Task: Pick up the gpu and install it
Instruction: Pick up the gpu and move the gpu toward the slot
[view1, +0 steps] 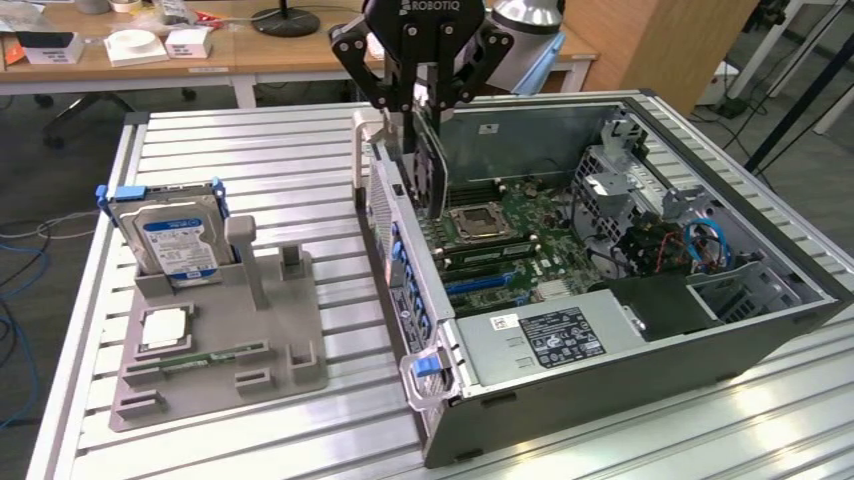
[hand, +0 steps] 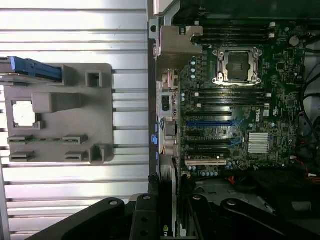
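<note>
One dark card, the gpu (view1: 430, 170), hangs on end from the gripper (view1: 427, 98). The fingers are pinched narrow on its upper part. In the exterior view it sits toward 12 o'clock, over the open computer case (view1: 601, 400) and just inside the rear wall (view1: 400, 250). Its lower end is near the CPU socket (view1: 478, 222), and I cannot tell whether it touches anything beneath.

Several things could go wrong from here:

- **Misalignment:** The card's flat face seems to run along the rear wall, and its long side stands upright. The expansion slots (hand: 210, 122) on the motherboard (view1: 534, 250) run away from that wall. Lowered as it hangs, the edge would likely cross the slots instead of entering one.
- **Collision:** The lower end hangs close to the socket and the memory sticks (view1: 481, 250). A slightly wrong descent could strike the socket or scrape board components.
- **Snagging:** The card is very near the rear wall, so its metal bracket could catch on the wall's lip or the slot openings and twist in the grip.
- **Slipping:** The hold is on a thin edge, high up. Any sideways push at the bottom would lever the card and could pivot it or pull it free.

Toward 9 o'clock, the hard drive (view1: 174, 240) stands in its grey holder (view1: 267, 340) on the worktop (view1: 267, 150), well apart from the card.
</note>
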